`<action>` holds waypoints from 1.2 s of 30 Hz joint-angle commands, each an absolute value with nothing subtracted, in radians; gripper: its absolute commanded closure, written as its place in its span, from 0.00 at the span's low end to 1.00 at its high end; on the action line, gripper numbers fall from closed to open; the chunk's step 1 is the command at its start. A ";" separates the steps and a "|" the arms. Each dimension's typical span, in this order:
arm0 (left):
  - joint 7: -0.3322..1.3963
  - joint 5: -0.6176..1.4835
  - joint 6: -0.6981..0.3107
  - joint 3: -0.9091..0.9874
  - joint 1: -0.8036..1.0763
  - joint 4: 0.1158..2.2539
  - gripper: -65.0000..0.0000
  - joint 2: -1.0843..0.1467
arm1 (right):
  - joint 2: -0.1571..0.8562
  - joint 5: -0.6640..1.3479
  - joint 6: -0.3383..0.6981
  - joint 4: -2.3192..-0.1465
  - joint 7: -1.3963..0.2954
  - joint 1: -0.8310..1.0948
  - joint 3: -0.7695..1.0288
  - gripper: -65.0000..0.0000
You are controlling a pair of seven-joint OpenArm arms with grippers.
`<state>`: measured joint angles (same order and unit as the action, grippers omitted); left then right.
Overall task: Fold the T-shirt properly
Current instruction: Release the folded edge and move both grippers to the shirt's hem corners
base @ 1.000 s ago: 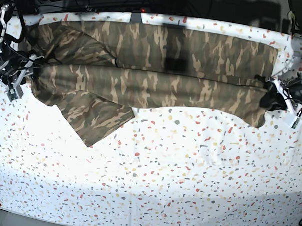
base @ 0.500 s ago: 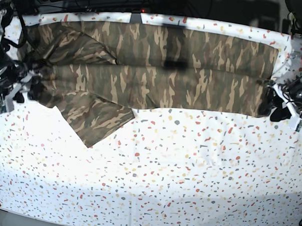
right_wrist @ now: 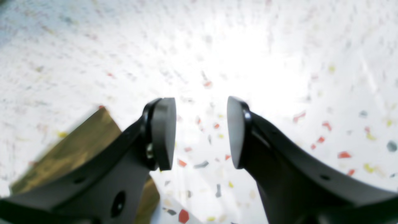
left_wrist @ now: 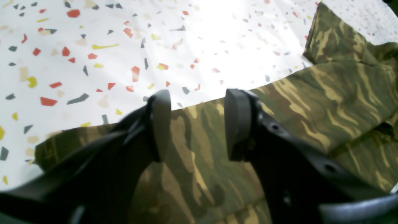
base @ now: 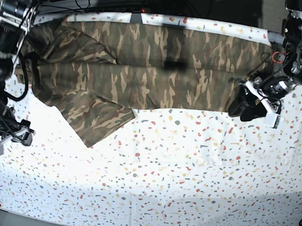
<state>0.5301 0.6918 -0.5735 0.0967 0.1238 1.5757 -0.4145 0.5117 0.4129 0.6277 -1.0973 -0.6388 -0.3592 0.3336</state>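
Note:
The camouflage T-shirt (base: 153, 68) lies flat along the back of the table, folded lengthwise, with one sleeve (base: 98, 118) sticking out toward the front at the left. My left gripper (base: 244, 109) hovers open at the shirt's right end. In the left wrist view its fingers (left_wrist: 160, 124) stand apart just above the camouflage cloth (left_wrist: 326, 93), holding nothing. My right gripper (base: 12, 138) is open over the speckled cloth, in front of the shirt's left end. In the right wrist view, that gripper (right_wrist: 200, 133) has nothing between its pads, and a shirt corner (right_wrist: 77, 146) shows at the left.
A white cloth speckled with red, yellow and grey (base: 178, 174) covers the whole table. Dark cables and frame parts (base: 121, 1) run behind the back edge. Both arms' upper links stand at the far left (base: 7, 21) and far right (base: 297, 29).
My left gripper opened and let go of the shirt's right end, which now lies flat. My right gripper left the shirt's left edge and moved toward the front.

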 commanded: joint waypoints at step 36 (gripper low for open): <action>0.559 0.706 -0.577 0.104 0.113 1.592 0.58 -0.397 | 0.385 0.353 0.698 -0.612 -0.711 -0.692 -0.046 1.00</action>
<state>0.5827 0.6880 -0.5732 0.0975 0.1276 1.5757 -0.3847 0.3763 0.3466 0.6895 -0.5976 -0.7116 -0.6609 -0.0467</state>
